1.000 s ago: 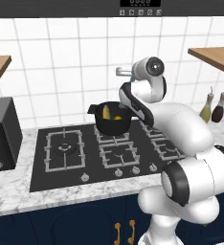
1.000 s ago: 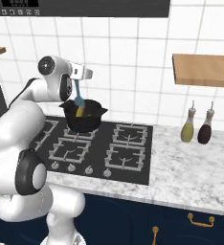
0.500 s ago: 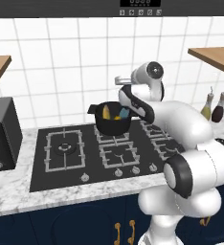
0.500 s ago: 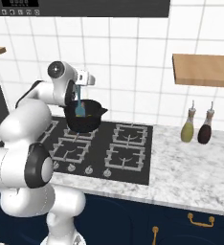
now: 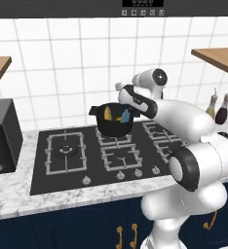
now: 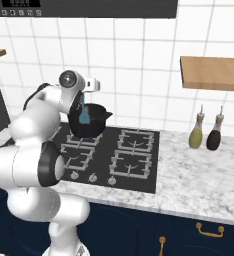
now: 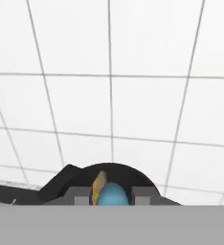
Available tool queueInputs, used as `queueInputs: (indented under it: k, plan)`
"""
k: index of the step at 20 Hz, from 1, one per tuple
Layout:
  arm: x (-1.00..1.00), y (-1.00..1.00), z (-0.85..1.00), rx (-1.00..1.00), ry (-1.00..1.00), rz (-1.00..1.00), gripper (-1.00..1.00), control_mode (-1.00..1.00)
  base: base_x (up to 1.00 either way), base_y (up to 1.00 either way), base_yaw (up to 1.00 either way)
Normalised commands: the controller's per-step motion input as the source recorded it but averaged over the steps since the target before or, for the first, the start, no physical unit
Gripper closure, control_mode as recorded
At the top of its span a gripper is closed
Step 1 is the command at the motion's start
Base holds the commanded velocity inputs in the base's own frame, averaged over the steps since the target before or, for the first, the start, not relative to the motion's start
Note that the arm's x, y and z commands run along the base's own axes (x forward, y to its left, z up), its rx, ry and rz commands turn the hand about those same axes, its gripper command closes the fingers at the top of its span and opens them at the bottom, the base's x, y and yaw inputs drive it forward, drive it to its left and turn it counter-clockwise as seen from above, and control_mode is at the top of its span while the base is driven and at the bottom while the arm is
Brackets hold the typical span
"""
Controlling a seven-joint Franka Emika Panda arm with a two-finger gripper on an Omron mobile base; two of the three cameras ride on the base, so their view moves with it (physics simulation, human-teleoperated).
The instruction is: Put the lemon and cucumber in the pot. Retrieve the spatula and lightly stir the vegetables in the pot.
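Observation:
The black pot [image 5: 113, 127] stands on the back middle burner. Inside it lies the yellowish cucumber [image 5: 107, 113], with a small orange-yellow bit beside it that looks like the lemon [image 5: 119, 118]. My gripper [image 5: 127, 103] hangs just above the pot's right side, shut on the handle of the light-blue spatula [image 5: 125, 115], whose blade reaches down into the pot. From the right base view the spatula [image 6: 83, 113] stands nearly upright in the pot [image 6: 91, 128] under the gripper [image 6: 82, 98]. In the hand view the blue spatula [image 7: 113, 194] sits between my fingers, with the cucumber [image 7: 100, 182] and pot [image 7: 66, 179] behind it.
A black gas hob [image 5: 62, 163] covers the marble counter [image 6: 199, 175]. Two bottles [image 6: 205, 134] stand at the right by the tiled wall. A dark appliance [image 5: 1, 136] sits at the far left. Wooden shelves [image 6: 211, 74] hang on both sides.
My hand has come down toward the pot, and the spatula's blade has sunk lower into it. The pot has stayed on its burner.

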Motion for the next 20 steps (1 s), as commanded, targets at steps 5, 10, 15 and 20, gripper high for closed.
queueInputs:
  k: [5, 10, 15, 20]
  plan:
    - [-0.22, 0.0, 0.4, -0.04, -0.22, 0.06, 1.0, -1.0, 0.0, 0.0, 0.0]
    - [-0.21, -0.01, 0.5, -0.07, -0.07, 0.0, 1.0, -1.0, 0.0, 0.0, 0.0]
    - [0.25, 0.03, 0.21, -0.03, 0.02, 0.0, 1.0, -1.0, 0.0, 0.0, 0.0]
    - [0.7, 0.16, -0.12, 0.0, 0.18, 0.0, 1.0, -1.0, 0.0, 0.0, 0.0]
